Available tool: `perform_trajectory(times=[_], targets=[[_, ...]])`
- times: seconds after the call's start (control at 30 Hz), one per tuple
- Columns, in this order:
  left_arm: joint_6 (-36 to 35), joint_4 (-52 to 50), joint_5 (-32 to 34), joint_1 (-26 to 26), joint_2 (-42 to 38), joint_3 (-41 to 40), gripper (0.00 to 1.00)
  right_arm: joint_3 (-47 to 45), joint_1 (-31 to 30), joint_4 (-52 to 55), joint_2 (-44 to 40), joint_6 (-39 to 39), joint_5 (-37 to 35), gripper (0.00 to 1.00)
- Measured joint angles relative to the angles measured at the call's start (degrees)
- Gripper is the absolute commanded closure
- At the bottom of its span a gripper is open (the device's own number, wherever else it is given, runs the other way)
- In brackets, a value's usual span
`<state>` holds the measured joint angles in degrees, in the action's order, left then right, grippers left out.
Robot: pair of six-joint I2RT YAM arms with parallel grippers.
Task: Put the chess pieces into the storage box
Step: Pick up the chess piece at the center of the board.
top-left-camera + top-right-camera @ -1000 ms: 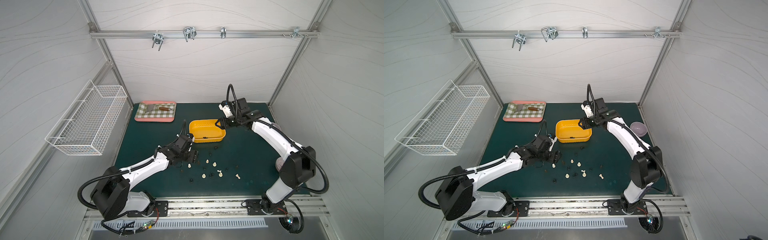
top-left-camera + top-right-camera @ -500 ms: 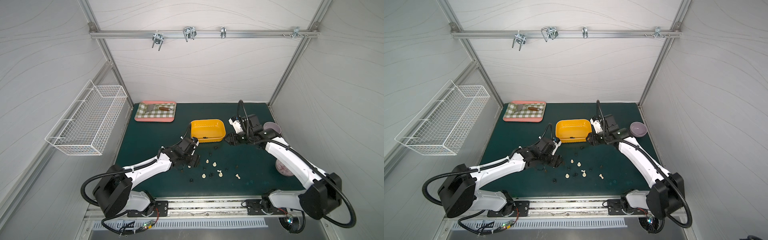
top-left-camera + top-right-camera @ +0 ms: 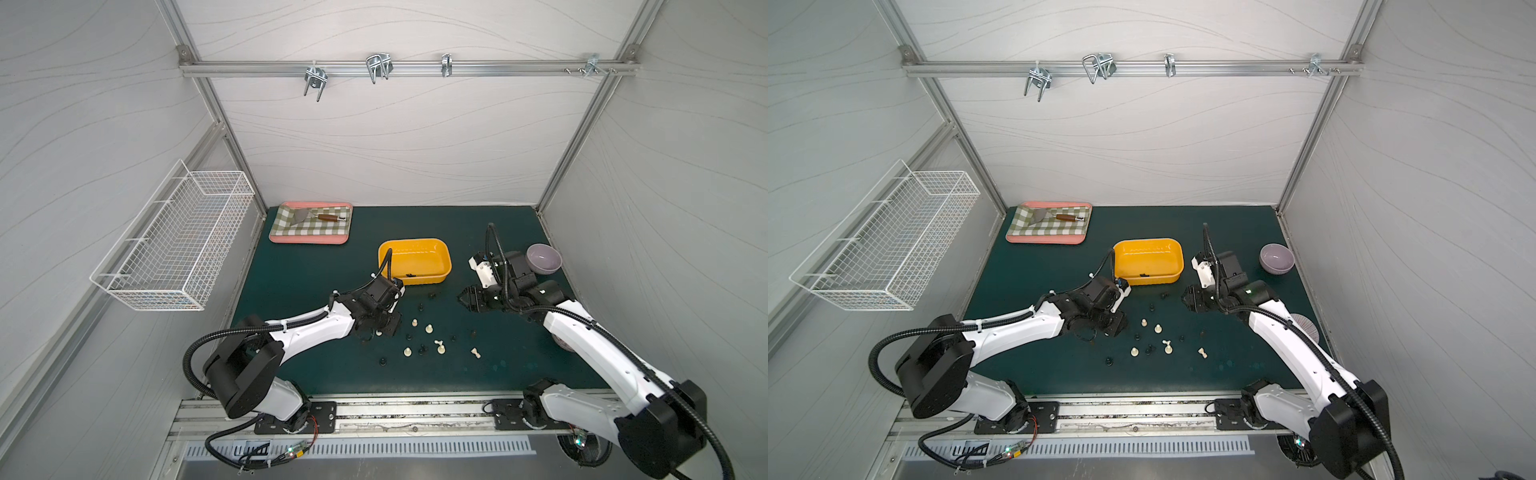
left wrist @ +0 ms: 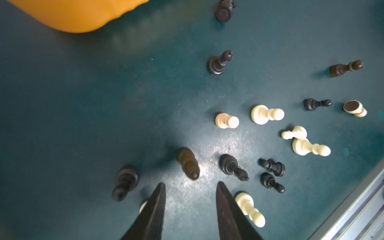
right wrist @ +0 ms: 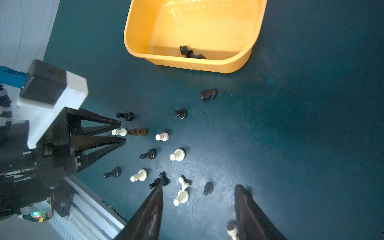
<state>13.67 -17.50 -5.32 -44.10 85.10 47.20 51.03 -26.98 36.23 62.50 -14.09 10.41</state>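
Bright even light; wrist views dimmer (blurred at edges)

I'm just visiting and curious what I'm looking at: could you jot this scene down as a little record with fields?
Storage box: yellow, a black piece inside
Chess pieces on mat: black, white and brown; some upright, some lying
Left gripper: open, tips by a brown piece
Right gripper: open, holding nothing
Also there: checkered tray, purple bowl, wire basket
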Motion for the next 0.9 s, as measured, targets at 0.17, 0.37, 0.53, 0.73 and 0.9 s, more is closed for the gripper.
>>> perform_trajectory(times=[0.17,0.37,0.53,0.73,0.9], targets=[[0.0,0.74,-0.44,-1.01,1.53,1.01,0.65,-0.74,0.0,0.76,-0.72,-0.09,-0.61,0.43],[-0.04,0.98,-0.68,-1.95,2.58,1.05,0.7,-0.81,-0.02,1.18,-0.76,-0.09,-0.98,0.43],[-0.28,0.94,0.17,-2.8,3.69,1.84,0.74,-0.94,-0.02,1.25,-0.76,-0.11,-0.98,0.43],[-0.63,0.92,1.7,-3.02,4.11,1.88,0.72,-0.96,-0.04,1.38,-0.76,-0.11,-1.11,0.43],[-0.81,0.92,3.15,-3.13,4.15,1.88,0.71,-0.96,-0.04,1.46,-0.76,-0.15,-1.2,0.43]])
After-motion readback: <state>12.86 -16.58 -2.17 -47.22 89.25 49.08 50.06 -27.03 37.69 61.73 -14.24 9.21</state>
